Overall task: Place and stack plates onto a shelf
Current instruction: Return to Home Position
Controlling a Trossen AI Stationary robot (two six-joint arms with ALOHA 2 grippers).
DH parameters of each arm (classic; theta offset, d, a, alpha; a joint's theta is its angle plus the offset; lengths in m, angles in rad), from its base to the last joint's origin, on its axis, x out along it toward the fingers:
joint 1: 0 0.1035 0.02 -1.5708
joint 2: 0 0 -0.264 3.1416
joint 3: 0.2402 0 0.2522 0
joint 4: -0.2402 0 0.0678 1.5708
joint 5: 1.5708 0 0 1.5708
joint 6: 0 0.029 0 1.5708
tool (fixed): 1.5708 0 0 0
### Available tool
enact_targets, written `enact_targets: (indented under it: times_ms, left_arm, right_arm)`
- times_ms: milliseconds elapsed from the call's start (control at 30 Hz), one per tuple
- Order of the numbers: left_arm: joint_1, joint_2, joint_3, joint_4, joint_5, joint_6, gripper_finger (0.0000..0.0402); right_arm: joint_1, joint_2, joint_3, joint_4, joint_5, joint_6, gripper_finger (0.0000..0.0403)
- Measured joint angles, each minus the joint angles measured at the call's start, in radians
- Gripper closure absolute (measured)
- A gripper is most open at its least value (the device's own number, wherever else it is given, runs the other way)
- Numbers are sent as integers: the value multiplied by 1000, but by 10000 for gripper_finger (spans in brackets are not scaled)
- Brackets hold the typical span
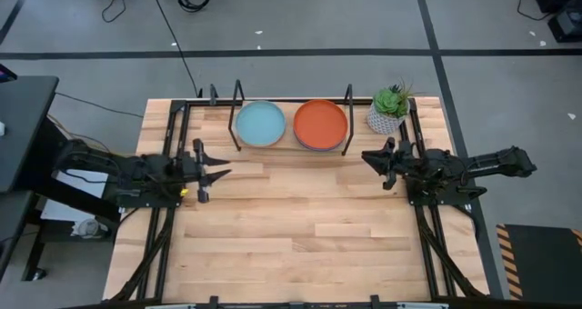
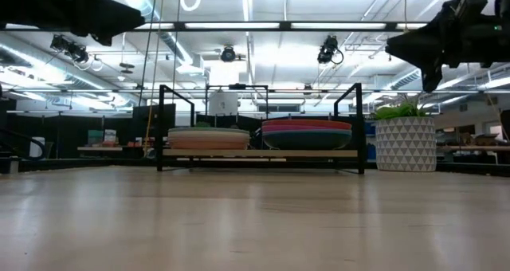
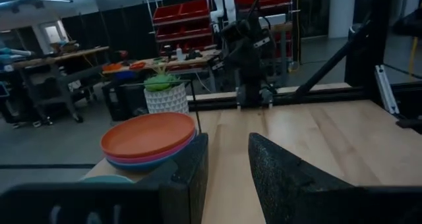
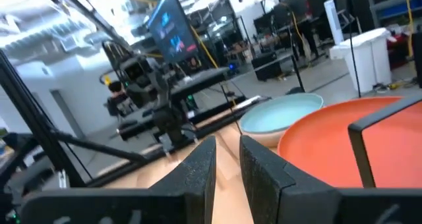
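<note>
Resting stacked on shelf [image 2: 263,153], plates [image 1: 320,124] well apart from left gripper [image 1: 221,174], right gripper [image 1: 368,156].

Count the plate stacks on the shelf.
2. One topped by a light blue plate on the left half of the shelf, one topped by an orange plate beside it, next to the potted plant. Lower plates are mostly hidden.

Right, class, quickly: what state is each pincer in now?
Left pincer: open, holding nothing.
Right pincer: open by a narrow gap, holding nothing.
</note>
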Motion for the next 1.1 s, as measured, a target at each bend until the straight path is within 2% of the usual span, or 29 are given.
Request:
enact_targets:
  times_ms: [133,367,500,567,667,1100]
  left_arm:
    - [-16,-73,-17,-23,-2,-22,286]
    - [-39,-191,-30,-51,-9,-15,286]
    - [-47,-246,-30,-78,-16,-159,285]
    - [-51,-254,-30,-60,-9,-255,285]
    - [-51,-252,-30,-60,-8,-315,285]
    - [-51,-252,-30,-58,-8,-284,285]
  right_arm:
    - [0,-53,-5,-29,6,-23,328]
    - [0,-60,-5,-7,0,-94,328]
    - [0,-60,-5,-7,-1,-89,328]
    - [0,-60,-5,-7,-2,-89,328]
    - [0,-60,-5,-7,-2,-89,328]
    - [0,-60,-4,-7,-3,-89,327]
